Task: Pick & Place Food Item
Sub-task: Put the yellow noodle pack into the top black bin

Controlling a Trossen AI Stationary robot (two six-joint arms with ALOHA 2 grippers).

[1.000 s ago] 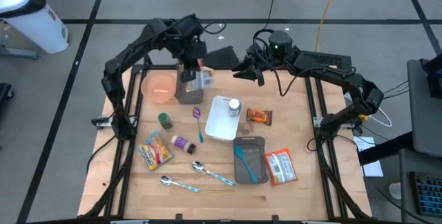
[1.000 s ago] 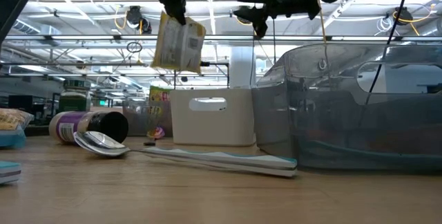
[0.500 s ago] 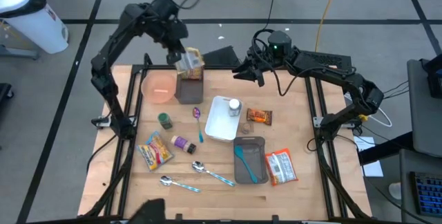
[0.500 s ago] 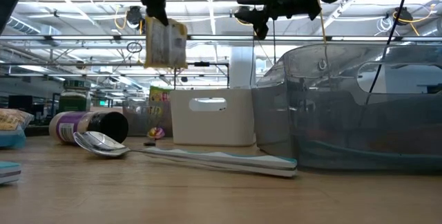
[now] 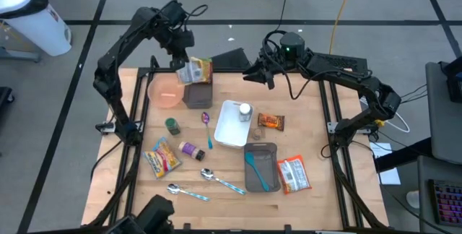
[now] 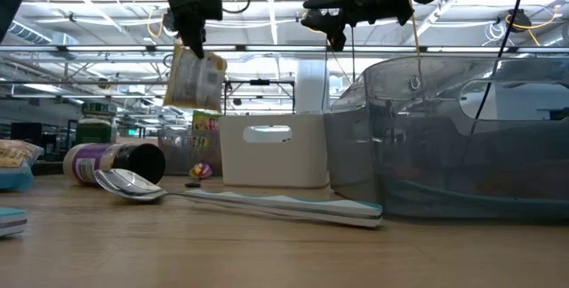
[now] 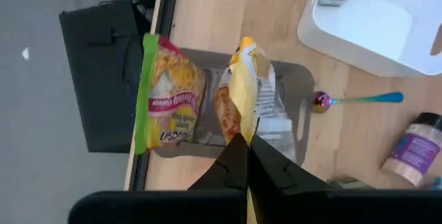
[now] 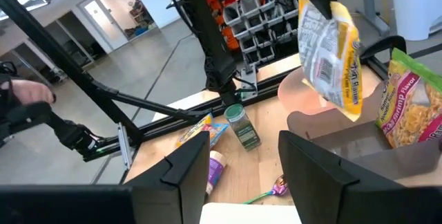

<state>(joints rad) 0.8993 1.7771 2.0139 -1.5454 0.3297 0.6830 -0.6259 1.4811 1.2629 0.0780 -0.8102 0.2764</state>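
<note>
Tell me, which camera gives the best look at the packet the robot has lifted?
The right wrist view: the yellow packet hangs face-on, its label showing. The left wrist view sees the packet edge-on above the left gripper, which pinches it. The high view shows it small; the low view shows it dangling, shadowed.

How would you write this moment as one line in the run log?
left gripper: shut on packet, lifted above grey bin | right gripper: open, holds nothing, hovers at table's far edge | second packet: in bin
</note>
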